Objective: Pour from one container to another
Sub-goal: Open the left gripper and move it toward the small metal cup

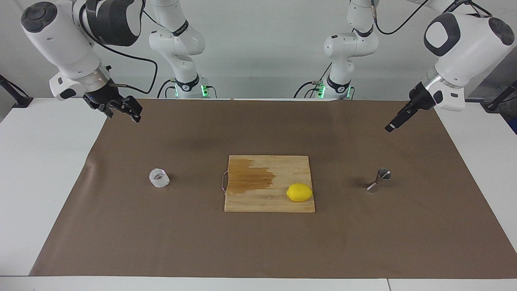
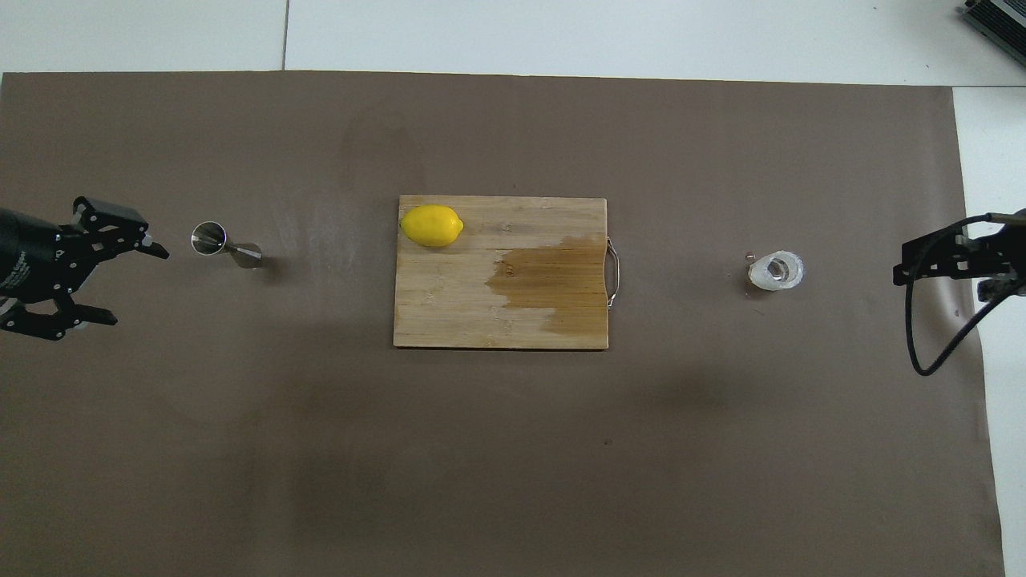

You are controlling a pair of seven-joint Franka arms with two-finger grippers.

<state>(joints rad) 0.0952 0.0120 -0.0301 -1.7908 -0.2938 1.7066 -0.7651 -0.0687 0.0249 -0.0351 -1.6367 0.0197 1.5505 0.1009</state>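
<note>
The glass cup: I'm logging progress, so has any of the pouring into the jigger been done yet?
Nothing is done: the faceted glass cup stands untouched toward the right arm's end, the steel jigger upright toward the left arm's. In hand: the left gripper, jaws open, hangs in the air beside the jigger; the right gripper waits, open. Left: grasp, carry, pour. The lemon sits on the cutting board.

One glass cup [image 1: 159, 178], one jigger [image 1: 379, 180], one lemon [image 1: 299, 192]

- Left gripper [image 2: 135, 284], jaws spread, up over bare brown mat [image 2: 513, 449] — only the steel jigger [image 2: 225, 246] stands just ahead of its fingertips.
- Right gripper [image 1: 125, 111] hangs high — the faceted glass cup [image 1: 159, 178] sits well below it, with bare mat all round.
</note>
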